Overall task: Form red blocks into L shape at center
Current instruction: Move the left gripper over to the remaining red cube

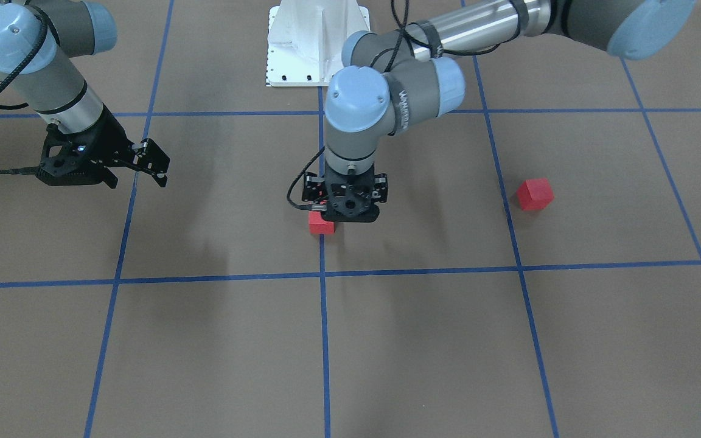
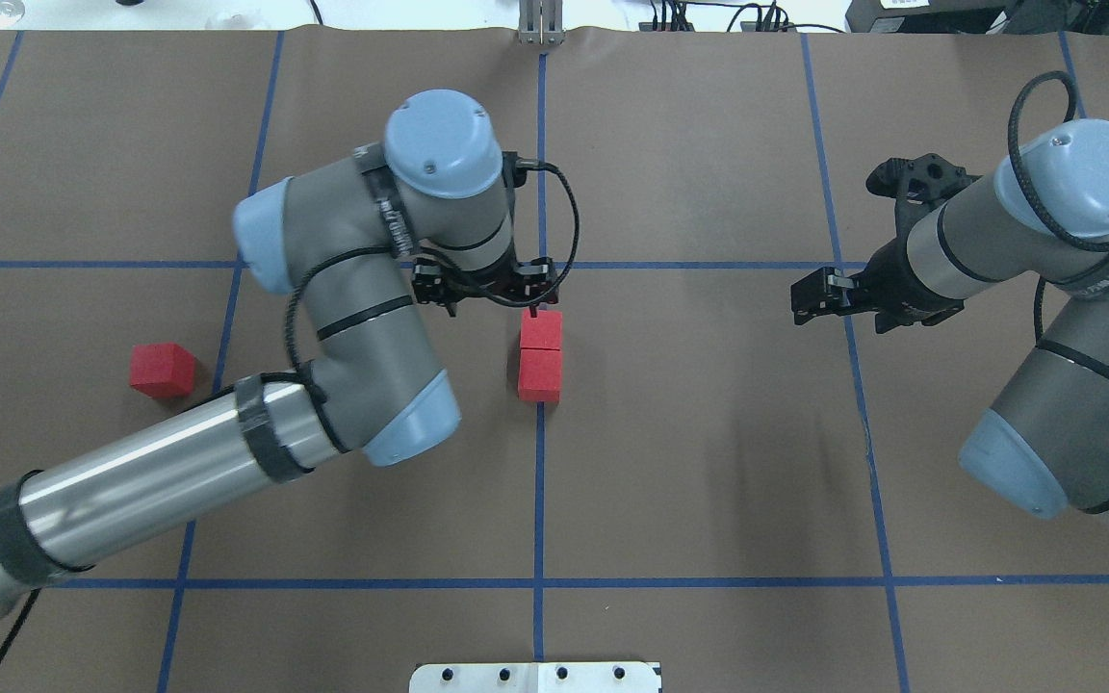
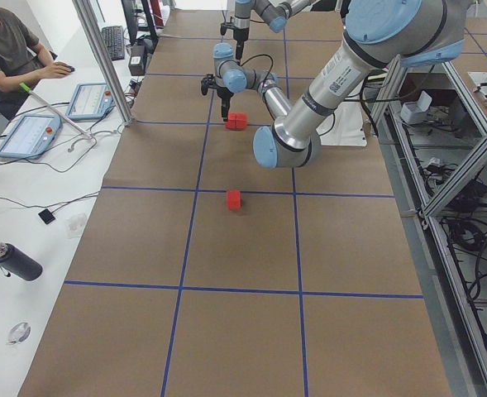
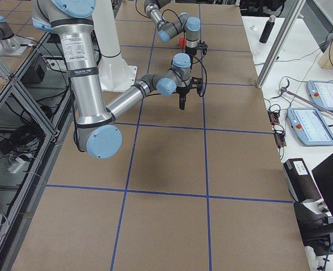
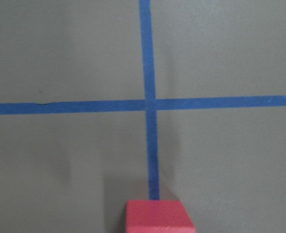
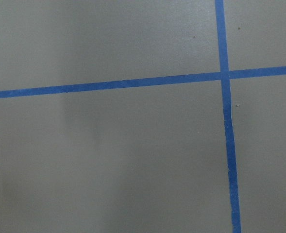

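Observation:
Two red blocks (image 2: 540, 330) (image 2: 539, 375) lie touching in a short row on the center blue tape line (image 2: 539, 481). The third red block (image 2: 163, 370) lies alone to the left, but to the right in the front view (image 1: 534, 194). My left gripper (image 2: 492, 306) points down just beyond and slightly left of the farther block. It looks open and grips nothing. The front view shows one block (image 1: 321, 225) below it. The left wrist view shows a red block (image 5: 159, 217) at its bottom edge. My right gripper (image 2: 848, 308) hangs open and empty, far right.
The white robot base plate (image 2: 535, 677) sits at the near edge. Blue tape lines divide the brown surface into squares. In the left side view an operator (image 3: 11, 50) sits at a side table with tablets (image 3: 90, 99) and a bottle (image 3: 11, 260).

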You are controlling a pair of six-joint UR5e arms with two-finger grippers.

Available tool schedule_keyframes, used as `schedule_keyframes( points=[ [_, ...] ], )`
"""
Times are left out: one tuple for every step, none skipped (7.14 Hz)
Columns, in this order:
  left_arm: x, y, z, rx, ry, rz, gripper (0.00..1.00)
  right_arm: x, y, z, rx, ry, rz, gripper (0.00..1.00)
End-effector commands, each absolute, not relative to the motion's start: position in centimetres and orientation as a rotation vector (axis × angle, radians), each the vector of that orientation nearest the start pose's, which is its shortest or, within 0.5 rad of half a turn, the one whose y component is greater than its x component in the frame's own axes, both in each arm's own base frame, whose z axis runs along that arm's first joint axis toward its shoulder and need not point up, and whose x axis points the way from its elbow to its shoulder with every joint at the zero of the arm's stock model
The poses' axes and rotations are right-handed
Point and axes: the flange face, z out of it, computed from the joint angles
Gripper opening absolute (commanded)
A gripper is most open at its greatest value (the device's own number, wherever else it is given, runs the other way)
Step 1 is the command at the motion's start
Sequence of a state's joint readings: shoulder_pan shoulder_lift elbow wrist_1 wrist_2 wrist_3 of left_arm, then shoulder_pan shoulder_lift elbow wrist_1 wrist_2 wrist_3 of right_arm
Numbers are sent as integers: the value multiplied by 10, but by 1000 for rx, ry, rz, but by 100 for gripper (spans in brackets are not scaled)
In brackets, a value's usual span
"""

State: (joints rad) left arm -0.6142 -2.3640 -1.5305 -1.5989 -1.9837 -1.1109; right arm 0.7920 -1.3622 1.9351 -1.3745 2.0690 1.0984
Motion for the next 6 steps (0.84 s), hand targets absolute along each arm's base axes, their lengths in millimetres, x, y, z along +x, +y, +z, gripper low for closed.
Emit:
schedule_keyframes(
  points=[
    [423,-451,273,85,856,5,99,-325,-452,360,63,-884,109,100],
    [371,-457,319,98,807,-3,99,-325,-452,360,63,-884,109,100],
    [335,-471,349,101,767,-29,99,-325,-452,360,63,-885,110,100],
    [310,-476,378,34,768,-55,94,-325,-452,359,65,-887,108,100],
    [291,-479,406,25,752,-21,94,-326,-452,358,66,-888,107,100],
    [295,-484,424,-7,730,-33,94,-326,-452,358,65,-887,108,100]
  ],
)
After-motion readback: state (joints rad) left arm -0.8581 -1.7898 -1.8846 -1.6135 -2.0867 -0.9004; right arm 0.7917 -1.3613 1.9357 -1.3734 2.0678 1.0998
